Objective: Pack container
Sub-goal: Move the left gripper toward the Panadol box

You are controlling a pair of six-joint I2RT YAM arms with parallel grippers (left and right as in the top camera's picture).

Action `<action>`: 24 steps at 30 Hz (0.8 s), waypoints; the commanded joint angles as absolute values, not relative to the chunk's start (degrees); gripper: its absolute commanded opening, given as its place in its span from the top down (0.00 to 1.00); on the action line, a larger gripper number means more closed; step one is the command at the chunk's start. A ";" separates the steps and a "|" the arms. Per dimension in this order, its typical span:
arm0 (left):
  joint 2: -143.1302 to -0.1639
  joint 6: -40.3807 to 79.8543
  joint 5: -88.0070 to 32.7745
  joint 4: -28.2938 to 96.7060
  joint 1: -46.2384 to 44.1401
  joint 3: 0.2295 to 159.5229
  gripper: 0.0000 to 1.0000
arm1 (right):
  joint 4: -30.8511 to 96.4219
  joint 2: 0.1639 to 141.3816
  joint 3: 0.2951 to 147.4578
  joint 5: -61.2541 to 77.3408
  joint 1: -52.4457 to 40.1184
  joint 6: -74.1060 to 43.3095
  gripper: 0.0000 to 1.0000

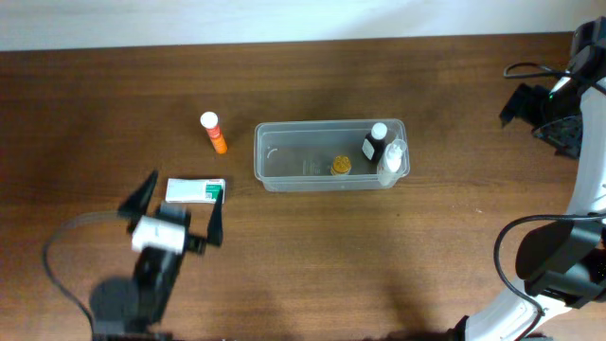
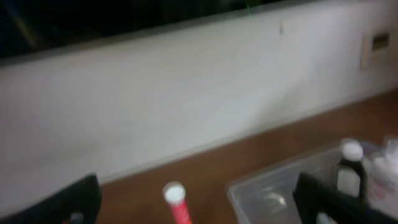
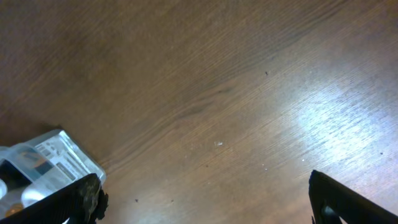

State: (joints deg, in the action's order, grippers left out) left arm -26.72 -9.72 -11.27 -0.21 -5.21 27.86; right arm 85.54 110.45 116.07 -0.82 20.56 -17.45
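Spread wide, my left claw frames the white-and-green box seen from overhead; my right claw gapes empty near the container.

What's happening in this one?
A packing job is partway through. The container holds a dark bottle, a clear bottle and a small orange-brown round item. An orange tube and a white-and-green box lie outside it on the table. The left gripper is open high above the table, holding nothing. The right gripper is open, off to the side.
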 commanded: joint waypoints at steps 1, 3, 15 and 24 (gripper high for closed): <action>-42.98 -10.37 -20.56 5.23 -4.93 41.74 0.01 | 85.25 110.02 116.16 -0.64 20.71 -17.65 0.02; -48.51 -10.39 -27.88 8.64 -4.93 46.24 0.01 | 85.25 110.02 116.16 -0.64 20.71 -17.65 0.02; -61.93 1.98 -19.22 23.55 -1.37 59.77 0.01 | 85.25 110.02 116.16 -0.64 20.71 -17.65 0.02; -75.66 1.76 -23.62 51.99 1.50 87.22 0.01 | 85.25 110.02 116.16 -0.64 20.71 -17.65 0.02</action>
State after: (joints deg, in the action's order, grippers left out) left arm -73.80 0.56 -18.57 50.24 1.43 84.14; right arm 85.27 110.43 116.05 -0.75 20.56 -17.56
